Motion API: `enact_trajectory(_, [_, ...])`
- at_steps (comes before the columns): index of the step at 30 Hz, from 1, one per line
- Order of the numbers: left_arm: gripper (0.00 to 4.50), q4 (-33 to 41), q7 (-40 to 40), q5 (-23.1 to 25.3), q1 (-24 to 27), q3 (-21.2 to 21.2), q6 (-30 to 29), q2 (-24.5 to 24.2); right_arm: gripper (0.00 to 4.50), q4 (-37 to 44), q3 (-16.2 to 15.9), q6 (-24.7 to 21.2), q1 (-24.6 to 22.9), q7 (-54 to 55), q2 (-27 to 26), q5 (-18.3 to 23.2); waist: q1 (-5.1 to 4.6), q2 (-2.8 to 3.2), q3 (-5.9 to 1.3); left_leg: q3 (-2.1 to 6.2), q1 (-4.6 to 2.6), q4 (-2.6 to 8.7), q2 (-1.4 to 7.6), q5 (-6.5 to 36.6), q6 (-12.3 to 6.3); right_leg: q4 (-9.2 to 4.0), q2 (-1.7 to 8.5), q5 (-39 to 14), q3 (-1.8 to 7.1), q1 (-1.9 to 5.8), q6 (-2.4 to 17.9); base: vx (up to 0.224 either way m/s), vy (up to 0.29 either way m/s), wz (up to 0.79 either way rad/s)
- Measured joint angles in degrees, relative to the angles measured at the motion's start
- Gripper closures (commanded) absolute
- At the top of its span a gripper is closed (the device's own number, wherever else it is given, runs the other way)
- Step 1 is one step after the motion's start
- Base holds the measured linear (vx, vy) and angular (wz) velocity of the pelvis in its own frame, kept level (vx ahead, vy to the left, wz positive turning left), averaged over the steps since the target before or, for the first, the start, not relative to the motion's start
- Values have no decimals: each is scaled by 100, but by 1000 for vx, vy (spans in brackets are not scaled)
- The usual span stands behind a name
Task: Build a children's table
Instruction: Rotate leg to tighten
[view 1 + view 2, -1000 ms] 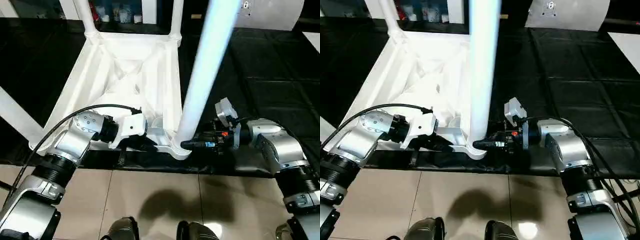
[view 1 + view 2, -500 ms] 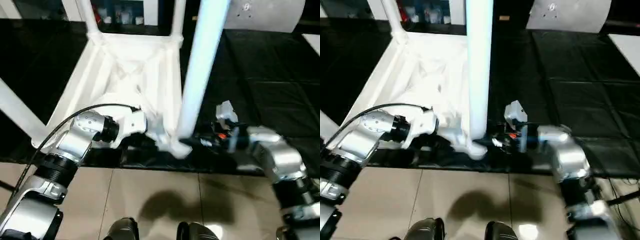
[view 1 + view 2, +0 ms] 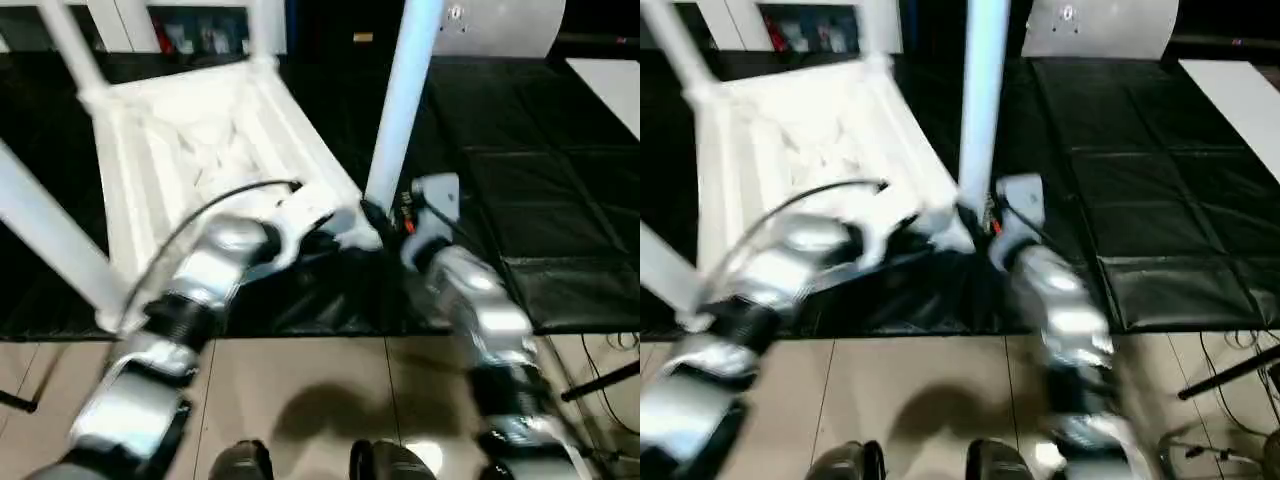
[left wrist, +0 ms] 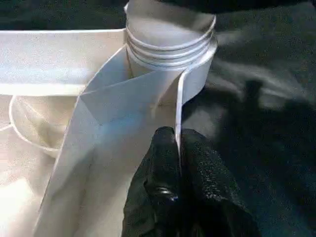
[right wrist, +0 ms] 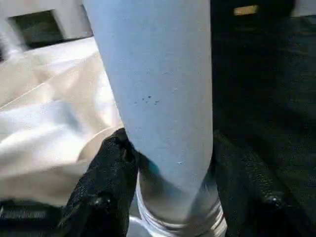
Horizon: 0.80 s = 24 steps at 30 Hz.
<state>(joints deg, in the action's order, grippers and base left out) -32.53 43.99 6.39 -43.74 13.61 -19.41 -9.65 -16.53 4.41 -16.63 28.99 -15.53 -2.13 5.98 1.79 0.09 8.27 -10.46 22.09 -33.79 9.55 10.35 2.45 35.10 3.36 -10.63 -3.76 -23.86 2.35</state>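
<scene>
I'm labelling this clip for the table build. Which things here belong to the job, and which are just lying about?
Part of the job:
- white table top, upside down
- near leg, clasped low by the right gripper
- other fitted legs
- left gripper, pinching the top's rim

Just lying about:
- black floor mats
- grey board at the back
- cables on the tiled floor

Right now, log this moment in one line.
left gripper: shut on tabletop rim | right gripper: around leg at corner socket
</scene>
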Motion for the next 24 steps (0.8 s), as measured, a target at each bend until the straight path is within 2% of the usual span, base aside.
enact_trajectory(4, [450,57,-33,-5,1,-29,1,47,174,-30,4,184,3,0,0,6,2,0,0,-3,17,15,-3,-8,-49,-17,0,-3,-1,-12,2,0,0,0])
enact_trajectory(8, [450,209,69,6,76,73,125,-89,132,-21,-34,372,-86,-467,152,8,-1,0,1,-4,28,21,1,-6,-55,-17,0,-8,-10,-27,5,0,0,0])
enact_trajectory(10, [450,273,151,6,130,106,211,-174,110,-25,-155,449,-128,-704,333,9,-5,-1,2,-4,28,21,2,-6,-54,-16,-1,-8,-10,-28,5,0,0,0])
enact_trajectory(12, [450,382,386,-7,258,111,407,-396,93,-24,-294,522,-184,-1348,745,121,-9,-1,2,-5,27,19,3,-6,-54,-17,-2,-8,-9,-26,5,0,0,0])
enact_trajectory(14, [450,465,715,-69,378,118,653,-620,93,-5,-421,565,-250,-2138,1139,311,-2,-6,5,-5,27,18,7,-6,-53,-17,-3,-8,-12,-23,4,0,0,0])
enact_trajectory(19, [450,512,1526,-246,556,213,1317,-1142,93,-5,-504,598,-243,-3539,1766,592,18,-5,6,-5,26,17,10,-10,-56,-13,-3,-8,-16,-21,4,0,0,0])
enact_trajectory(24, [450,507,2168,-368,583,264,1608,-1394,93,-41,-674,605,-155,-4663,2255,804,112,-9,9,-6,36,5,8,-15,-65,-13,-1,-8,-15,-18,5,0,0,0])
